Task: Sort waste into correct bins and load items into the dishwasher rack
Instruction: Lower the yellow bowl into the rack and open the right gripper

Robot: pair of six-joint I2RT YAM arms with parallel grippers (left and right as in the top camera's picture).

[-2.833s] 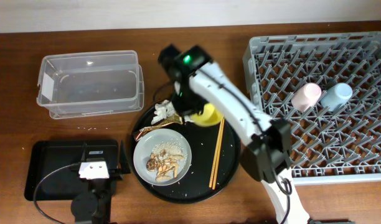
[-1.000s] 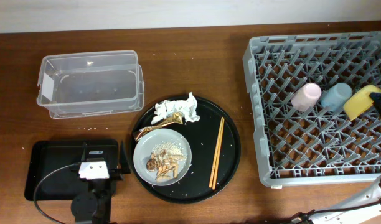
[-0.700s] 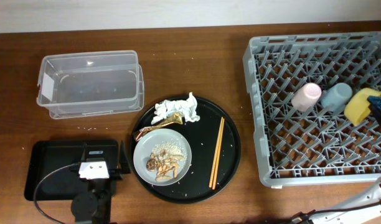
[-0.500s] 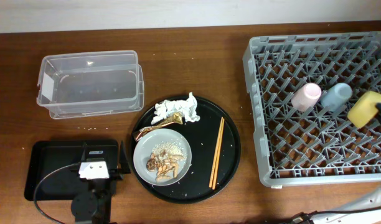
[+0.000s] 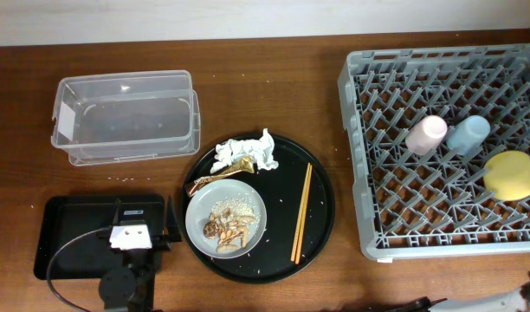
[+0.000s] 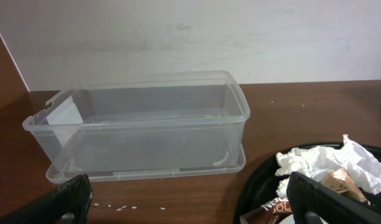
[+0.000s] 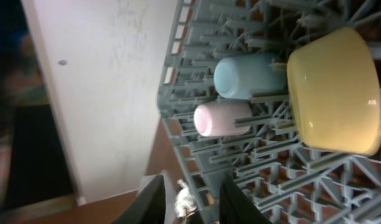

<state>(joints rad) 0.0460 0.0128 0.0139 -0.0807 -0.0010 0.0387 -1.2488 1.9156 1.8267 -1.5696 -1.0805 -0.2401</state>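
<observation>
1. Tub (image 5: 125, 117): clear rectangular bin in the upper left of the overhead view, on the table (image 5: 274, 78).
2. Black bin (image 5: 74, 217): shallow and rectangular, in the lower left, just below the tub.
3. Left gripper (image 6: 187, 190): fingers spread wide and gripping nothing. In the left wrist view it faces the tub.
4. Round tray (image 5: 321, 186): black, at the centre.
   - The tissue (image 5: 246, 152) lies at its upper edge.
   - The foil wrapper (image 5: 220, 173) lies just below the tissue and touches it.
   - The plate (image 5: 196, 217) sits at the lower left of the tray and carries the food scraps (image 5: 229, 222).
   - The chopsticks (image 5: 300, 212) lie side by side on the right part of the tray.
5. Rack (image 5: 360, 156): grey crate filling the right side.
   - The pink cup (image 5: 426, 134) and the blue cup (image 5: 467, 133) lie side by side among the pegs.
   - The bowl (image 5: 512, 173) rests just below the blue cup, at the right frame edge.
6. Right gripper (image 7: 193, 199): fingers apart and gripping nothing, well apart from the bowl in the right wrist view.
</observation>
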